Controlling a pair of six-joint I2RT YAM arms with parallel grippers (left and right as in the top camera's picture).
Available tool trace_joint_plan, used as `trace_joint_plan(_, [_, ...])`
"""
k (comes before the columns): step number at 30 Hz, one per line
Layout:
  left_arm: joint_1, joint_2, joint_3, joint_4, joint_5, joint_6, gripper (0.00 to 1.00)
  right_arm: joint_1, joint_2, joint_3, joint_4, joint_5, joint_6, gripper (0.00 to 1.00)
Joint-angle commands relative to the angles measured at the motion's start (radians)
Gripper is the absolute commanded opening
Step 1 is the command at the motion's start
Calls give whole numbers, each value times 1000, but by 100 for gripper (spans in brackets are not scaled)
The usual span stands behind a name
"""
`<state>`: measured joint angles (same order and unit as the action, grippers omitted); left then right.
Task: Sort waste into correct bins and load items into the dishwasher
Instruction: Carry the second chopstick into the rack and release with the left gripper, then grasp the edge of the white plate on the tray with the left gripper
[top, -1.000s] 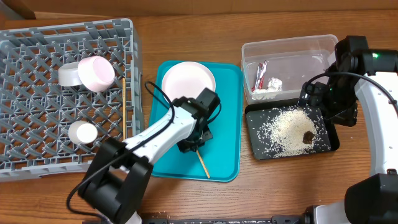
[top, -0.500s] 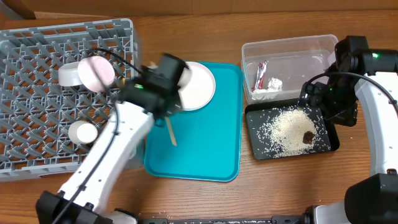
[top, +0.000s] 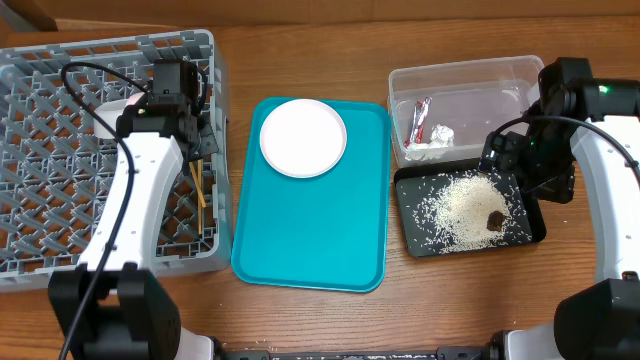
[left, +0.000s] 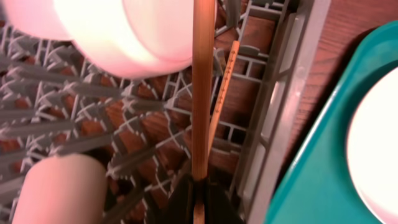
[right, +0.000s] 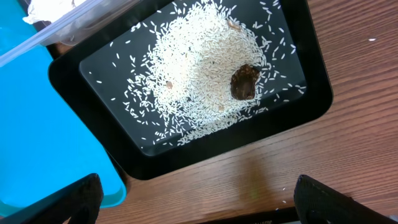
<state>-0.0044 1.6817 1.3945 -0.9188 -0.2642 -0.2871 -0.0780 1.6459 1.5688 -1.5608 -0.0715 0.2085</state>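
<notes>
the left jaws are clamped on the end of one wooden chopstick (left: 200, 93), which runs straight out from them over the grey dish rack (left: 283, 106), near its right wall. the second chopstick (left: 222, 87) lies just beside the held one, slanted, resting on the lattice inside that same wall. past the held stick a pinkish-white bowl (left: 124, 31) sits in the rack. nearer the jaws is another pale vessel (left: 56, 186), too close and blurred to name. from overhead the left arm (top: 140, 190) stretches across the rack and hides most of what stands in it.

the right jaws are spread wide and hold nothing. they hang above the near edge of the black tray (right: 99, 93). loose rice grains (right: 199, 68) are heaped in that tray, with a small brown food scrap (right: 245, 82) on the heap's right side.

the clear plastic tub (top: 470, 80) stands just behind the black tray, and the two touch or nearly so. inside the tub, at its left end, are the red-and-silver snack wrapper (top: 419, 120) and the crumpled white napkin (top: 437, 138).

the teal serving tray (top: 310, 230) lies on the wooden surface (top: 400, 310) between the rack and the bins. the round white plate (top: 303, 137) sits at its far end.
</notes>
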Motion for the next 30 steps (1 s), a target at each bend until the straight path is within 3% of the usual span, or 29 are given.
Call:
trace_joint_plan(1, [2, 34, 13, 23, 14, 109, 8, -3, -8, 4, 3, -1, 1, 100])
trace_joint_plan(8, [-10, 23, 47, 14, 64, 112, 41, -3, -8, 4, 3, -1, 1, 100])
trace_joint_plan(12, [-72, -11, 92, 8, 252, 173, 56, -3, -8, 4, 3, -1, 1, 100])
trace_joint_plan(16, [-195, -8, 93, 37, 302, 229, 59, -3, -8, 4, 4, -1, 1, 100])
trace_joint_plan(24, [-440, 102, 93, 126, 241, 301, 60, -3, -8, 4, 3, -1, 1, 100])
trace_joint_plan(30, [-507, 241, 93, 175, 156, 300, 61, -3, -8, 4, 3, -1, 1, 100])
